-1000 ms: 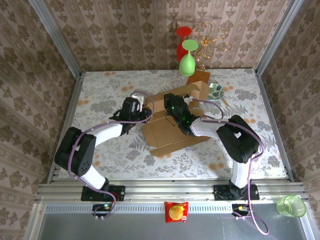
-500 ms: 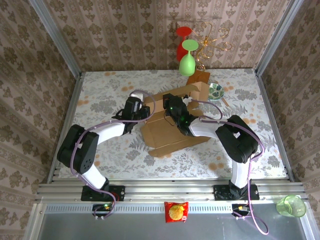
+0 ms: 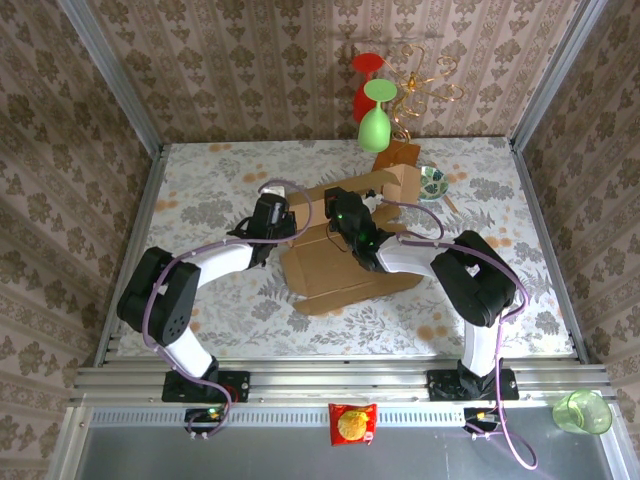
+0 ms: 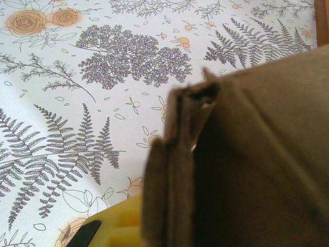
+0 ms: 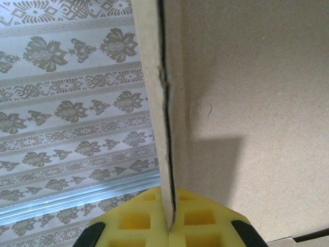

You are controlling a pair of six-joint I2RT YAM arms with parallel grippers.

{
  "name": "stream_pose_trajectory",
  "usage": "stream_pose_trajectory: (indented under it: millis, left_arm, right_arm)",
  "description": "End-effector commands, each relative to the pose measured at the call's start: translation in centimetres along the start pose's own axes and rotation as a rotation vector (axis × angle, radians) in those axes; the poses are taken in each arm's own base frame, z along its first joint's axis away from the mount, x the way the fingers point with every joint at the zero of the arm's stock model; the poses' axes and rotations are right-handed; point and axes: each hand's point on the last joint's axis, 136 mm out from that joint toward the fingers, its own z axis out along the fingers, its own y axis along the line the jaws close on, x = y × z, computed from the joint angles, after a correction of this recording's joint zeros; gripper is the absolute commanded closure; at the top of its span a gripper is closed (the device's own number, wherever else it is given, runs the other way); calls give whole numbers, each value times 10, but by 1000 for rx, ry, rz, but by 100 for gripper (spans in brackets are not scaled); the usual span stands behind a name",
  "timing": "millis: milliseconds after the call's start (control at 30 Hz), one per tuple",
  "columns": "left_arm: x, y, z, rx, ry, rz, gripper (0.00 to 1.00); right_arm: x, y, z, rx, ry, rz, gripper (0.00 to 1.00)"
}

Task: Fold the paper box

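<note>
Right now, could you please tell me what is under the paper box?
The paper box lies on the floral-patterned table, which shows beside its near and left edges. The cardboard covers the patch directly beneath, so anything lying there cannot be seen.

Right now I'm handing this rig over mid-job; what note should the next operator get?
Left gripper: jaws shut on the left edge of the paper box, over a folded flap.
Right gripper: jaws shut on a thin doubled edge at the box's far side.
Box: middle of the table, held by both arms.
Done: far flaps raised; near panel lies flat.
Left: stand the remaining walls and tuck the flaps.
</note>
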Motion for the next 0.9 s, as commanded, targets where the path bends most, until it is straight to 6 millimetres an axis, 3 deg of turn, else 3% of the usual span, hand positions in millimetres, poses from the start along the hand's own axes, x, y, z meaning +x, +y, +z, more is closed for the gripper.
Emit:
stream_pose_trajectory:
  millis: [0,133,333,500,767,867]
  left_arm:
    - [16,13,9,-60,64,-32,96]
    - [19,12,12,-63,81,-28,81]
    - [29,9,17,-76,123,-26,77]
    - [36,14,19,-103,141,-46,81]
    - [39,22,16,-171,144,-24,100]
    - [38,25,13,-201,141,-5,100]
  right_arm:
    - [7,-29,-1,99,8,-24,100]
    - [6,-29,-1,100,4,-20,100]
    - [7,-27,-1,99,2,-19,100]
    - [6,-25,-2,96,-1,-13,100]
    - [3,-26,-4,97,-6,-16,100]
    - [1,-26,-6,97,-13,-21,89]
